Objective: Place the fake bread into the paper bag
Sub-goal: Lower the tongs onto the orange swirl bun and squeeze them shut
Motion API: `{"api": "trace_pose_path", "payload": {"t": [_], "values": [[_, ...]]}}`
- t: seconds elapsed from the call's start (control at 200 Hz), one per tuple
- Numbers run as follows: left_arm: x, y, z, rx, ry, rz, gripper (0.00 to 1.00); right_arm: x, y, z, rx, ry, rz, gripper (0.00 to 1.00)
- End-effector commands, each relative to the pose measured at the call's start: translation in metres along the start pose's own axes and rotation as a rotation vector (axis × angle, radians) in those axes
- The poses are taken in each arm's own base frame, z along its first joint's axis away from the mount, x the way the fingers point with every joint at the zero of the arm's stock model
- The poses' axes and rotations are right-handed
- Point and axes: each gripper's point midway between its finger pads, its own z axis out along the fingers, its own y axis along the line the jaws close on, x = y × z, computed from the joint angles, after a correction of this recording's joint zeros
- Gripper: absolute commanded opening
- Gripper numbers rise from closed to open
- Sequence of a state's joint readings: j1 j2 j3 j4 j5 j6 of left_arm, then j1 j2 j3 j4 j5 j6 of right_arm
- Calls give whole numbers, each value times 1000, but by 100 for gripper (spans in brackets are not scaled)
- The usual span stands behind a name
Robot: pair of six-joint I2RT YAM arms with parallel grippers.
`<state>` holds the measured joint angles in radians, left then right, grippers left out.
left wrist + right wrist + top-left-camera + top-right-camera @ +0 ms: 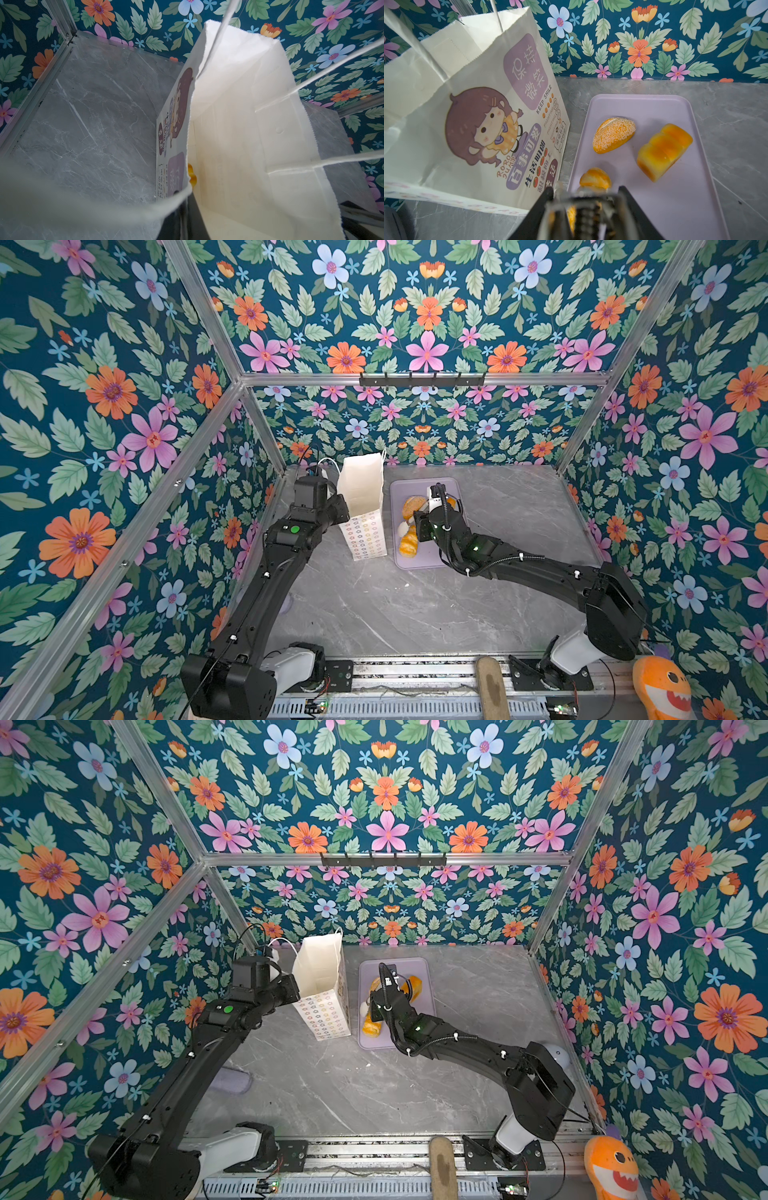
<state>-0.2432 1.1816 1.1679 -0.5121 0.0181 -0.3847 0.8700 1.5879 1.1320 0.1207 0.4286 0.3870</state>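
The white paper bag [361, 489] stands upright and open at the back left, with ring marks on its front. My left gripper [343, 509] is shut on the bag's left rim [190, 166]; its dark fingers [182, 218] pinch the paper. Something orange [192, 174] shows low inside the bag. To the bag's right, a seeded roll [613, 135], a blocky loaf [664, 151] and a ridged long loaf [409, 545] lie on the lilac tray [643, 108]. My right gripper [585, 192] hangs open over the ridged loaf [595, 178], jaws apart on either side of it.
The tray [424, 485] lies close beside the bag on the grey marble table [374, 605]. A small lilac object [232, 1079] rests under the left arm. An orange plush shark [660, 689] and a tan oblong object [492, 689] sit at the front rail. Floral walls enclose three sides.
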Motion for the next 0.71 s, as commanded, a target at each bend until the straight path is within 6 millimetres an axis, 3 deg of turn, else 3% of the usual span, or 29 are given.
{"api": "trace_pose_path", "payload": {"t": [0.0,0.63,0.645,0.7], "values": [[-1,-1,-1,3,-7,13,10,-5,0,1,16,-23,23,50],[-1,0,-2,3,-10,16,10,15,2,13,38,7,-14,50],[-1,0,-2,3,-10,17,10,27,0,20,49,31,-27,50],[-1,0,-2,4,-10,18,10,30,0,23,50,35,-26,50]]}}
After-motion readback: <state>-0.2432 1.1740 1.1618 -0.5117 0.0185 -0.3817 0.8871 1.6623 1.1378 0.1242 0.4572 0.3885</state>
